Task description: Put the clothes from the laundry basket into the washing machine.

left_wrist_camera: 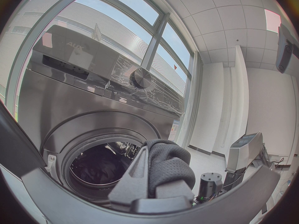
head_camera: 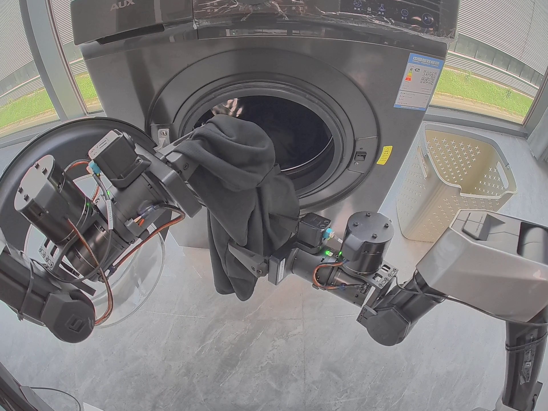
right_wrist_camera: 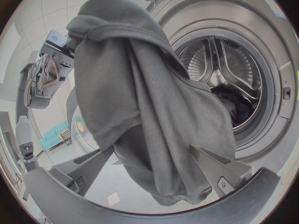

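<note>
Hanging in front of the washer's [head_camera: 342, 81] round opening is a dark cloth [head_camera: 245, 201]. The left gripper [head_camera: 188, 149] is clenched on the cloth's top end, up by the left rim of the opening. The cloth drapes over it and falls toward the floor [head_camera: 228, 361]. The right gripper [right_wrist_camera: 151, 151] sits lower, its fingers spread wide apart, and the bottom of the cloth dangles between them. The door [head_camera: 51, 138] stands open on the left. More dark clothes [right_wrist_camera: 232, 105] lie inside the drum [right_wrist_camera: 218, 66]. The white basket [head_camera: 456, 178] stands on the floor just right of the washer.
</note>
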You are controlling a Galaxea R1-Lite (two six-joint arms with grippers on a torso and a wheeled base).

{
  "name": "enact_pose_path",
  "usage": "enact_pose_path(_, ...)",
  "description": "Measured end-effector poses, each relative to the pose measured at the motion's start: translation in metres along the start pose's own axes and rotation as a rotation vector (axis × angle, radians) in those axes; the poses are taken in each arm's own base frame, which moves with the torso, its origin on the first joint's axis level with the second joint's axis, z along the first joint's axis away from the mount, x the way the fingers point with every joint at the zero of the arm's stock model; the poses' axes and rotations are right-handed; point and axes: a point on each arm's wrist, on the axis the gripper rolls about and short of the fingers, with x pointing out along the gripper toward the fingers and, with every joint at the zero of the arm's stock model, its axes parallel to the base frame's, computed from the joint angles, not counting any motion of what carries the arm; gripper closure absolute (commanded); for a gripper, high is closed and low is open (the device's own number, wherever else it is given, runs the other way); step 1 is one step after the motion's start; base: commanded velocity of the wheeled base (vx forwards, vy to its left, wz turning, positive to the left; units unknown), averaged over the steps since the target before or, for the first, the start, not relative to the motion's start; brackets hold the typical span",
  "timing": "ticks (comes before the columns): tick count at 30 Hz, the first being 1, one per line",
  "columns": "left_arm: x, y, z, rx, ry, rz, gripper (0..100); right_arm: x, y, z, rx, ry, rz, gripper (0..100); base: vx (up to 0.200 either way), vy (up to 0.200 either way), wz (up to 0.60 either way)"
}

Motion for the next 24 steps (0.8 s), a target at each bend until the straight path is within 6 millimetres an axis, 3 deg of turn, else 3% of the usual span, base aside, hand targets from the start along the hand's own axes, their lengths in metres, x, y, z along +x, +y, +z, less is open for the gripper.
enact_pose_path(14, 0.000, -0.002, 0.001, 0.000, -0.007, -0.005, 100, 0.030, -0.006, -0.027, -0.012, -0.013, -0.003, 0, 0.000, 0.000, 0.00)
enact_pose_path(24, 0.000, -0.007, 0.005, -0.004, -0.015, -0.019, 100, 0.049, 0.002, -0.041, -0.005, -0.028, -0.021, 0, 0.000, 0.000, 0.00)
